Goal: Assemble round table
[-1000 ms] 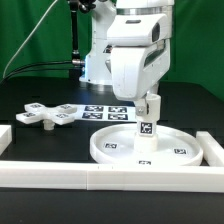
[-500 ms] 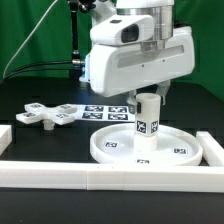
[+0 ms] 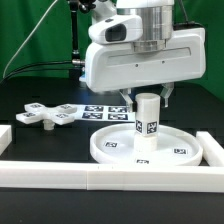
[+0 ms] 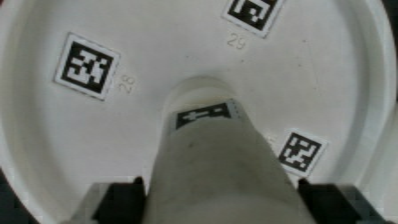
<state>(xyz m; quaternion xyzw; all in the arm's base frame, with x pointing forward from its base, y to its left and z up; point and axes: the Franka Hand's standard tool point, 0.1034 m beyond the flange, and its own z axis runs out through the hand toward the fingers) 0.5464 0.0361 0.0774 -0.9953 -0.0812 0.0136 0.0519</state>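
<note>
The round disc (image 3: 110, 150) lies flat on the black table, rim up. The short cylindrical leg (image 3: 146, 122) stands upright at its centre, tags facing the camera. My gripper (image 3: 147, 98) comes down from above and is shut on the leg's top. In the wrist view the leg (image 4: 222, 160) fills the gap, with black fingertips (image 4: 121, 200) against both its sides, and the disc (image 4: 160, 50) with its tags lies beyond it. The cross-shaped base piece (image 3: 45, 114) lies loose at the exterior view's left, apart from my gripper.
The marker board (image 3: 105, 110) lies behind the disc. A long white border rail (image 3: 100, 178) runs along the front, with shorter rails at the left (image 3: 5, 138) and right (image 3: 215, 150). A green curtain hangs behind.
My hand has turned about its vertical axis, its broad side now facing the camera. The leg is still upright on the disc. The base piece has not moved.
</note>
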